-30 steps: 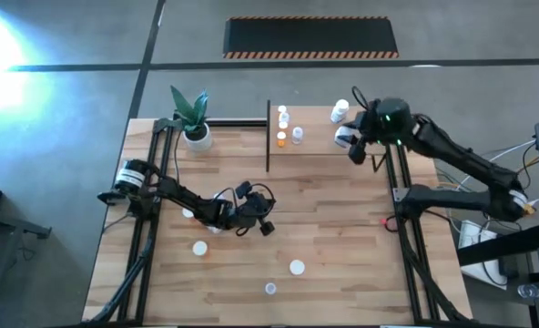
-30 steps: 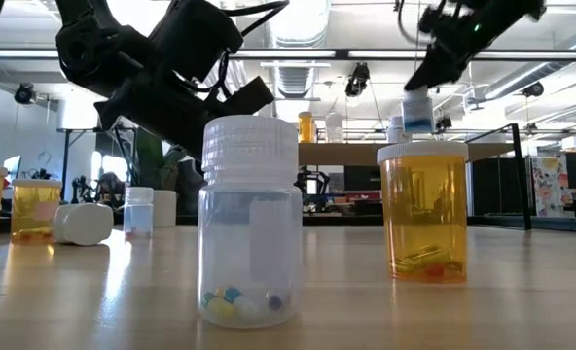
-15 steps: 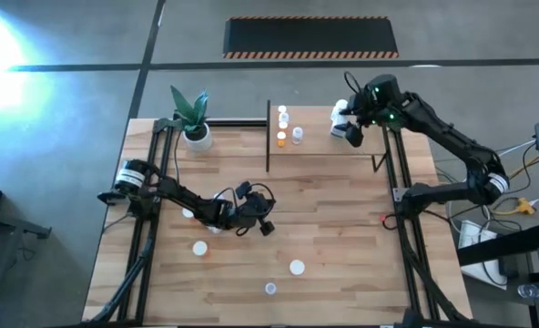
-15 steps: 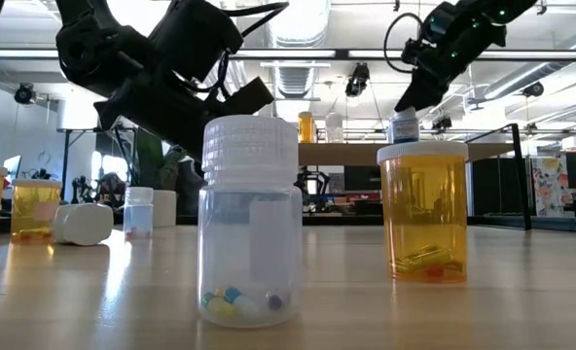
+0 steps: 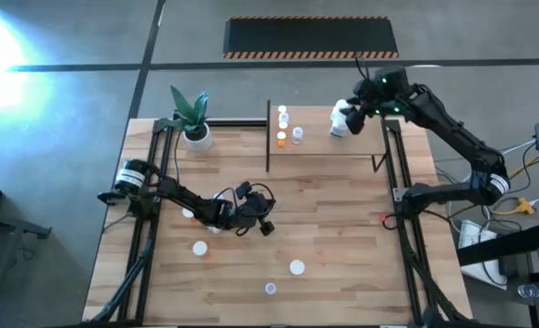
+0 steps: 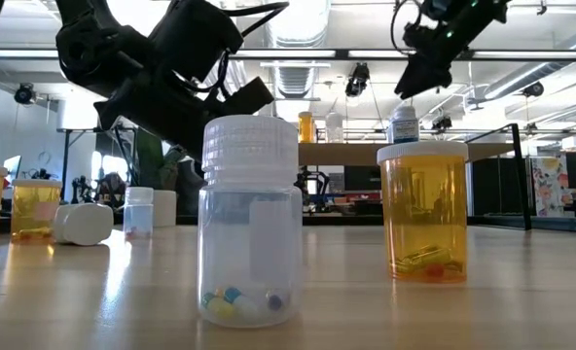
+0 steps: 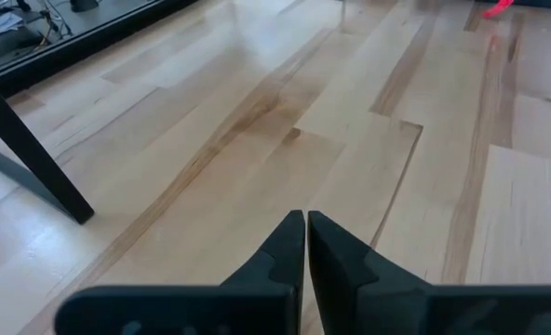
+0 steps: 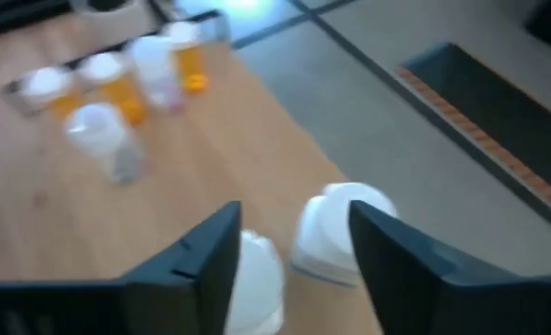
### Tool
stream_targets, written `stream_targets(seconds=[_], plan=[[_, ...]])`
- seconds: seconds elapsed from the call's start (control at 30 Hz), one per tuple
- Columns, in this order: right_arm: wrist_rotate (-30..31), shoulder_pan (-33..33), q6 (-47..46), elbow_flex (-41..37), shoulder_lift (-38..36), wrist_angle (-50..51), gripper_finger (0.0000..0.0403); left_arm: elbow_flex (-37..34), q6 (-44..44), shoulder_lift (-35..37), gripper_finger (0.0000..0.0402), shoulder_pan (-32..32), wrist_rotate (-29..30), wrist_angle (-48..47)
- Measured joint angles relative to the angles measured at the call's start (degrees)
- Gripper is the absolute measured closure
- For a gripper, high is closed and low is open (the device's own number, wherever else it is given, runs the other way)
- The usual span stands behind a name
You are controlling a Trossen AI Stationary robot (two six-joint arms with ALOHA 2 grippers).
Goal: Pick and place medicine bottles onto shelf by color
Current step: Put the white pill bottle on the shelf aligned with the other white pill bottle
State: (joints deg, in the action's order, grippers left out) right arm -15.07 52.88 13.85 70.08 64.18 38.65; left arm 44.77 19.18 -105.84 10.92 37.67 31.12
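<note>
The shelf is a light-wood board with black posts at the table's far right. Two white bottles stand at its far right corner; they also show in the right wrist view. My right gripper is open and hovers just above them, its fingers astride them; in the low view it is clear of the bottle's cap. Orange and clear bottles stand at the shelf's left end. My left gripper is shut and empty over the table's middle.
Loose bottles stand on the table's near half, and one is by the left arm. A clear bottle and an orange one stand close in the low view. A potted plant is at the far left.
My right gripper has carried a white bottle toward the table's far edge, set it upright on the shelf beside the other white bottle, let go of it and risen a little above its cap.
</note>
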Motion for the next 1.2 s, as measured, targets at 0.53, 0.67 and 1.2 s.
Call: stream_targets(seconds=[0.53, 0.67, 1.2], plan=[[8.16, 0.02, -4.05, 2.78, 8.89, -0.86, 0.0390, 0.04, 0.00, 0.00, 0.0400, -0.02, 0.04, -0.05], [13.20, 0.02, -7.06, 5.64, 8.36, 4.73, 0.0391, 0.04, 0.01, 0.00, 0.0400, -0.02, 0.04, -0.05], [19.48, 0.02, -8.78, 10.21, 8.39, 9.90, 0.0391, 0.04, 0.00, 0.00, 0.0400, 0.00, 0.04, 0.01]])
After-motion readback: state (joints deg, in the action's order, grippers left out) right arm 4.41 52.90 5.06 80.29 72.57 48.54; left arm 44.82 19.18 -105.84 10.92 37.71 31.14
